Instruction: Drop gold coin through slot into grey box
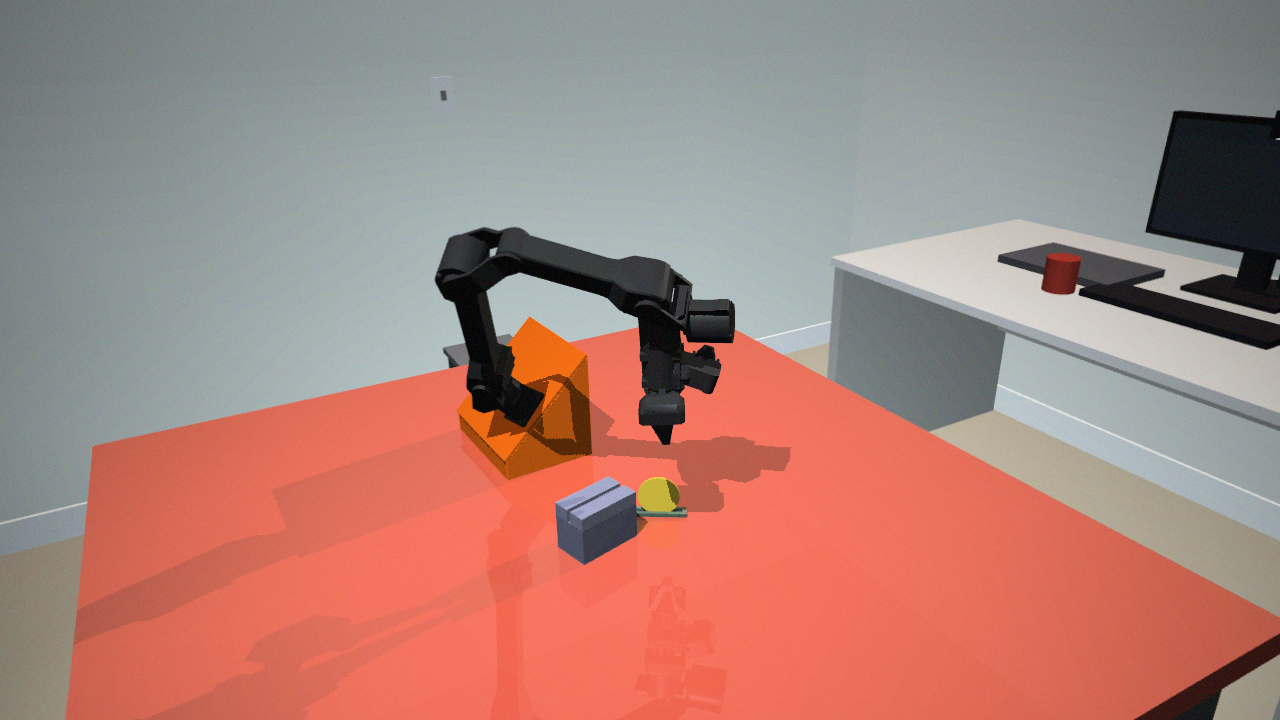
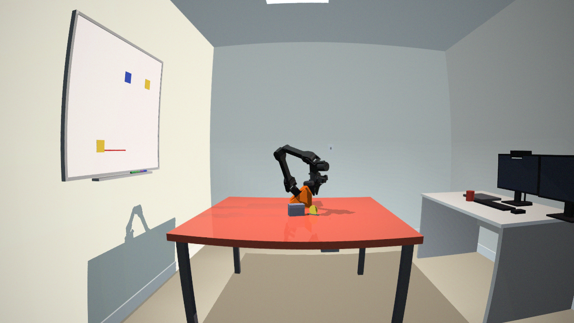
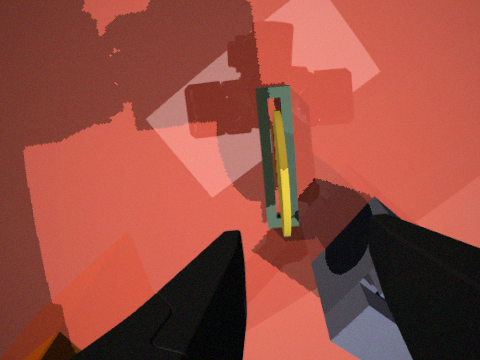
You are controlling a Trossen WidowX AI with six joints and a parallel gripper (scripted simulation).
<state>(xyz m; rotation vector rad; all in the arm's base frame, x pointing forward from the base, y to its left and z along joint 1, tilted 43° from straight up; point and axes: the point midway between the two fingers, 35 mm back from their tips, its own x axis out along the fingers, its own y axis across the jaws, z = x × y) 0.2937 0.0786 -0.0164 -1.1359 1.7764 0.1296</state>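
Wrist view: gripper (image 3: 303,254) part-open, empty, above coin (image 3: 286,174) in holder (image 3: 267,160).

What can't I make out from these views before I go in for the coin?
- Slot: too small in the top and exterior views to judge its width; in the wrist view the right finger covers most of the grey box.
- Coin: edge-on in the wrist view, so its face is unseen.
- Gripper fingertips: merge into one dark point in the top view.
- Holder: a thin sliver; the depth of its groove is unreadable.
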